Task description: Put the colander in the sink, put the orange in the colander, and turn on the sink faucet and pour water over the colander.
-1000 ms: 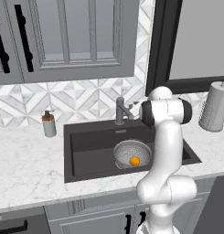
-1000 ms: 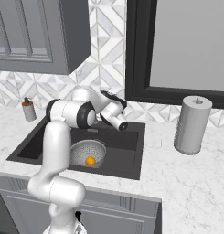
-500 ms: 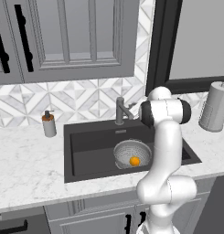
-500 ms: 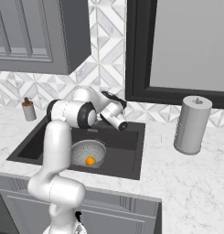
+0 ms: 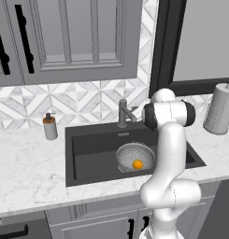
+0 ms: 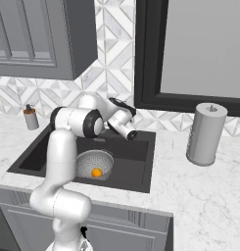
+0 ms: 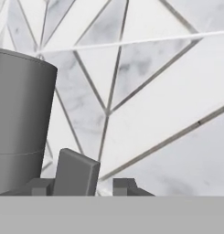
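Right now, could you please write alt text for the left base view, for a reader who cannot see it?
An orange sits inside a metal colander in a dark sink, behind the white robot arm. A grey faucet stands at the sink's back edge, with a soap pump bottle left and a paper towel roll right.

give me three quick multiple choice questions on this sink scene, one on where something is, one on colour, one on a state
1. Where is the orange?
A. on the counter by the soap bottle
B. inside the colander
C. on top of the paper towel roll

2. What colour is the sink?
A. white
B. bright blue
C. dark charcoal

3. Is water running from the faucet?
A. no, no stream shows
B. yes, a thick stream fills the basin
C. yes, it overflows onto the counter

Answers:
1 B: the orange lies in the colander, which sits in the basin.
2 C: the basin is dark against the pale marble counter.
3 A: nothing falls from the spout in either base view.
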Tool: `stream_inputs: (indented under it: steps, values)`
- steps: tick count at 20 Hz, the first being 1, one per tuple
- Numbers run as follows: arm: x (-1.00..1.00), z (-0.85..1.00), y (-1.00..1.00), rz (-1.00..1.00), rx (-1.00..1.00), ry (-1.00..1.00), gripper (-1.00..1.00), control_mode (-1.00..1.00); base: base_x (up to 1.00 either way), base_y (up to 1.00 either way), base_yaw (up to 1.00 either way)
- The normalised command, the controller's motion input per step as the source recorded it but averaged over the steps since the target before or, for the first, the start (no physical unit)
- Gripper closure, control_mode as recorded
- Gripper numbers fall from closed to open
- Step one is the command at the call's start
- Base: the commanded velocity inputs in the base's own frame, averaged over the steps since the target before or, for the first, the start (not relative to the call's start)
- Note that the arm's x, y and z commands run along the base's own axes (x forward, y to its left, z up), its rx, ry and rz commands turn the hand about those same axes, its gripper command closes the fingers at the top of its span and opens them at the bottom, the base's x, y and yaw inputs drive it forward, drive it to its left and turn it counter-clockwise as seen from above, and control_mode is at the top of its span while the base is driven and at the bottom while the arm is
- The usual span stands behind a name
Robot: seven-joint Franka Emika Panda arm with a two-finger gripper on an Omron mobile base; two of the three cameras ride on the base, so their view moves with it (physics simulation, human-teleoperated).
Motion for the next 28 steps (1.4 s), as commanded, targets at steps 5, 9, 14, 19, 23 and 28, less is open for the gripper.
stream_inputs:
  steps: [5,9,14,19,23,28]
  values:
    - [0.11,-0.07,-0.39,-0.06,0.0,0.0,1.0,-1.0,0.0,0.0,0.0]
    - [0.15,-0.13,-0.45,-0.07,0.0,0.0,1.0,-1.0,0.0,0.0,0.0]
    - [0.17,-0.13,-0.46,-0.1,0.0,0.0,1.0,-1.0,0.0,0.0,0.0]
    - [0.18,-0.14,-0.53,-0.05,0.0,0.0,1.0,-1.0,0.0,0.0,0.0]
    - [0.21,-0.16,-0.62,-0.02,0.0,0.0,1.0,-1.0,0.0,0.0,0.0]
    - [0.24,-0.21,-0.67,0.0,0.0,0.0,1.0,-1.0,0.0,0.0,0.0]
